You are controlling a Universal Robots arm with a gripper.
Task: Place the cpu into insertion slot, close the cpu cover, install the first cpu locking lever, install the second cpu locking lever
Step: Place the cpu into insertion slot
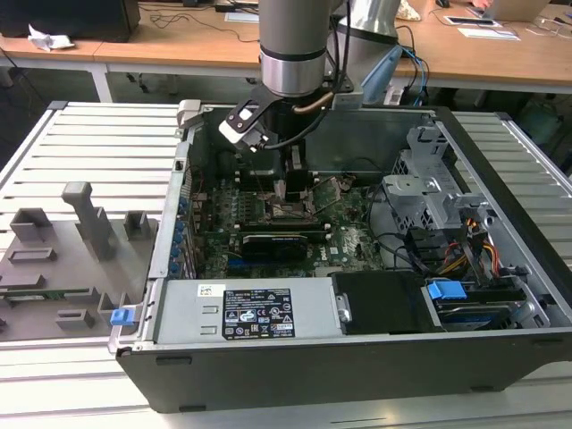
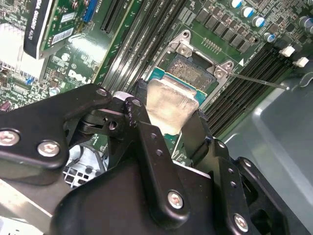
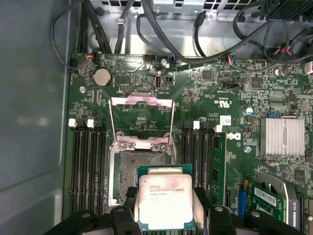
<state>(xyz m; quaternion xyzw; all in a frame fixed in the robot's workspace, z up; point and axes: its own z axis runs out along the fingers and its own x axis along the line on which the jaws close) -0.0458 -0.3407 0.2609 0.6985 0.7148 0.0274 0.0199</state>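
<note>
End effector [image 2: 168,116]: is gripping the cpu [image 2: 171,104], with one black finger [image 2: 138,100] pressing on each of two opposite edges; jaws closed on the chip.
Cpu: is hanging just above the insertion slot [image 3: 128,175] with its pale metal face up. It is overlapping one side of the slot rather than sitting squarely over it.
Insertion slot: is lying bare and dark, with no chip seated in it.
Cpu cover [image 3: 142,101]: is standing swung open at the far edge of the insertion slot, with green board showing through its window.
Lever: a thin metal rod [image 2: 259,81] is sticking out from one corner of the insertion slot. I am judging it to be a locking lever, not yet latched.
Progress: the chip is being carried to the slot but, as I am reading it, is not down yet. Seating it, closing the cover and setting both levers are all remaining.
First wrist view: is looking down on the printed face of the cpu [image 3: 165,200]. It is showing how the chip lines up with the slot and the raised cover, and the memory slots [image 3: 88,166] flanking the insertion slot.
Second wrist view: is looking along the fingers, showing the grip on the chip's edges and the gap under it.
Exterior view: is showing the arm reaching down so that the end effector [image 1: 295,179] is hanging over the insertion slot [image 1: 284,212]. The slot is lying deep inside the open computer case [image 1: 357,357], and the case is resting on the slatted counter [image 1: 89,143].
</note>
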